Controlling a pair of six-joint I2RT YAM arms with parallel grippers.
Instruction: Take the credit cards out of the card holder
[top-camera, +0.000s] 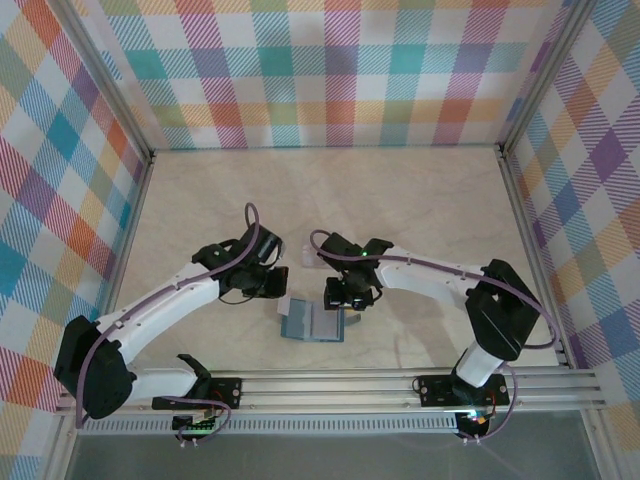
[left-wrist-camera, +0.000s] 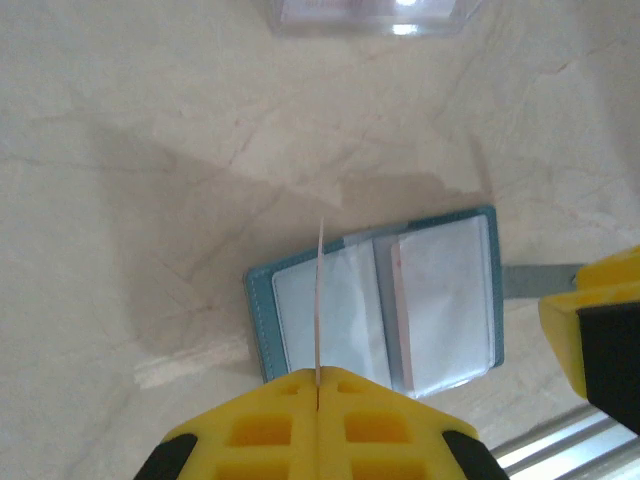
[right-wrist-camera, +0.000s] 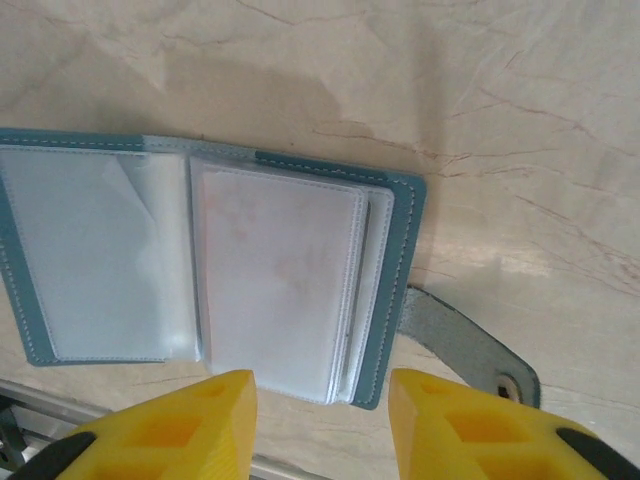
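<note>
The holder (right-wrist-camera: 275, 280) lies open on the bench (top-camera: 400, 200) between the arms. Left fingers (left-wrist-camera: 265, 425) clamp a thin card (left-wrist-camera: 320, 280), likely stiff and slippery, best pinched by its edge. Right fingers (right-wrist-camera: 180, 425) hover parted, empty, over the holder.

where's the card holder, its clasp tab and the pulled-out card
card holder (right-wrist-camera: 398, 260): right wrist view, teal right-hand border
clasp tab (right-wrist-camera: 462, 340): right wrist view, middle of the strap
credit card (left-wrist-camera: 320, 300): left wrist view, its thin upturned edge
</note>
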